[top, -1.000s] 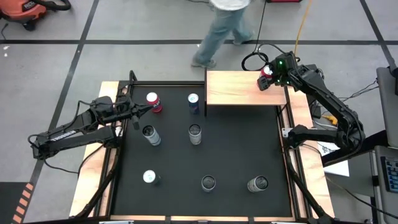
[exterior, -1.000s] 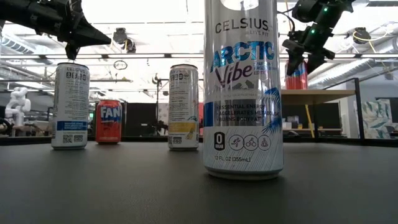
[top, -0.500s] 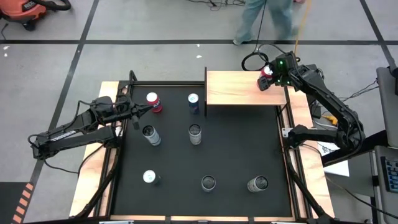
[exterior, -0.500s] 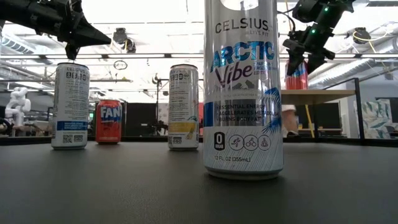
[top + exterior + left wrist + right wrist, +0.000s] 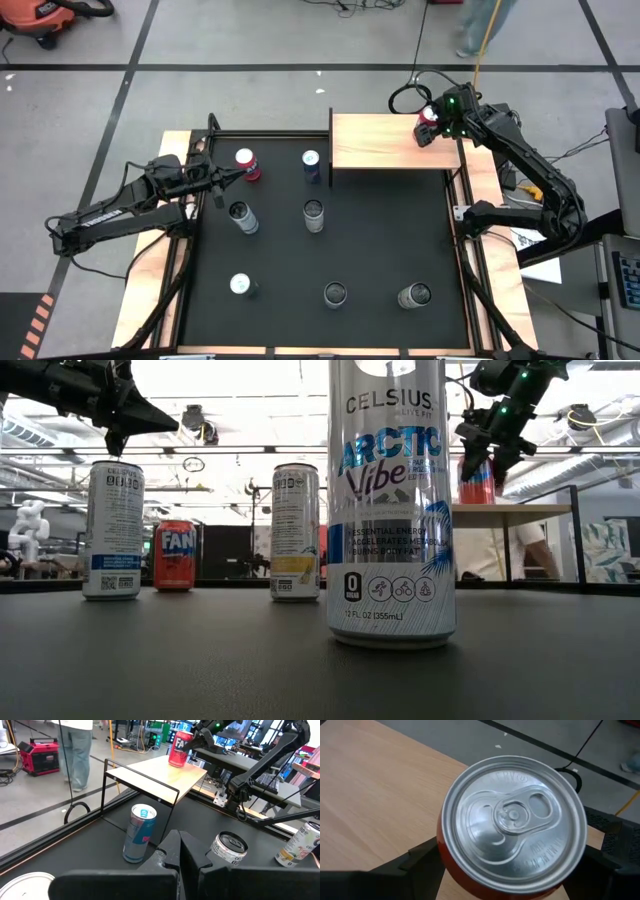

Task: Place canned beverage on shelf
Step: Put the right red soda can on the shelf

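Standing on the light wooden shelf (image 5: 385, 141), a red metal can (image 5: 428, 123) sits between the right gripper's (image 5: 430, 128) spread fingers; they look close, grip unclear. Left gripper (image 5: 238, 174), fingers pressed together, hangs over the black mat (image 5: 380, 240); a person's legs (image 5: 75, 750) show beyond.

Right hand (image 5: 430, 126) around red can (image 5: 427, 131) on shelf (image 5: 380, 142).

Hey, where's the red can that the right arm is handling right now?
The red can stands upright on the wooden shelf, at its right end in the high view, with the right claw around it from above.

shelf (image 5: 375, 143) top bare — red can (image 5: 428, 128) at right end | seven cans on mat (image 5: 380, 240)
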Tool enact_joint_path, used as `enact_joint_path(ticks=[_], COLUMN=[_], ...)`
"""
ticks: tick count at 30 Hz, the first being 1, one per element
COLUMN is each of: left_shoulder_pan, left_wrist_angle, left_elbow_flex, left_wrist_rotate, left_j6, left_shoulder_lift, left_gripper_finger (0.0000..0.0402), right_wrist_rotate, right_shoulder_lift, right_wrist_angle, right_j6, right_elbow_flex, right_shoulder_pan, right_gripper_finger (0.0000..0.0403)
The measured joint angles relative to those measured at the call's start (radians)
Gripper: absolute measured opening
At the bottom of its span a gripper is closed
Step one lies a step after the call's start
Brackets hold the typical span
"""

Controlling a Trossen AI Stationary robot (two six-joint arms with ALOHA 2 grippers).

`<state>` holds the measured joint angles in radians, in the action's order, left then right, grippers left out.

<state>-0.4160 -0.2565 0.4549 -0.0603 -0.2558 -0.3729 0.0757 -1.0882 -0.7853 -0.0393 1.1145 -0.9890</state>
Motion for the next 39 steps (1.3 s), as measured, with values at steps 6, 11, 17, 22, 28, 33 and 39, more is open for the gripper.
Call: enact_joint_path(ticks=[6, 11, 17, 22, 28, 33, 39], left_shoulder_pan=[0.0, 0.0, 0.0, 0.0, 0.0, 0.0, 0.0], left_wrist_angle=[0.0, 0.0, 0.0, 0.0, 0.0, 0.0, 0.0], left_elbow_flex=[0.0, 0.0, 0.0, 0.0, 0.0, 0.0, 0.0], left_wrist_rotate=[0.0, 0.0, 0.0, 0.0, 0.0, 0.0, 0.0], left_j6=[0.0, 0.0, 0.0, 0.0, 0.0, -0.001, -0.001], left_shoulder_lift=[0.0, 0.0, 0.0, 0.0, 0.0, 0.0, 0.0], left_gripper_finger=[0.0, 0.0, 0.0, 0.0, 0.0, 0.0, 0.0], right_wrist_rotate=[0.001, 0.001, 0.001, 0.001, 0.001, 0.001, 0.001], right_shoulder_lift=[0.0, -0.001, -0.001, -0.001, -0.001, -0.001, 0.0], right_wrist_angle=[-0.002, -0.009, -0.005, -0.035, -0.113, -0.19, -0.267], right_j6=[0.004, 0.007, 0.009, 0.018, 0.018, 0.018, -0.021], right_elbow_flex=[0.0, -0.001, -0.001, 0.02, 0.075, 0.118, 0.169], right_shoulder_pan=[0.0, 0.0, 0.0, 0.001, 0.001, 0.001, 0.001], right_gripper_finger=[0.0323, 0.0364, 0.0393, 0.039, 0.039, 0.0389, 0.0389])
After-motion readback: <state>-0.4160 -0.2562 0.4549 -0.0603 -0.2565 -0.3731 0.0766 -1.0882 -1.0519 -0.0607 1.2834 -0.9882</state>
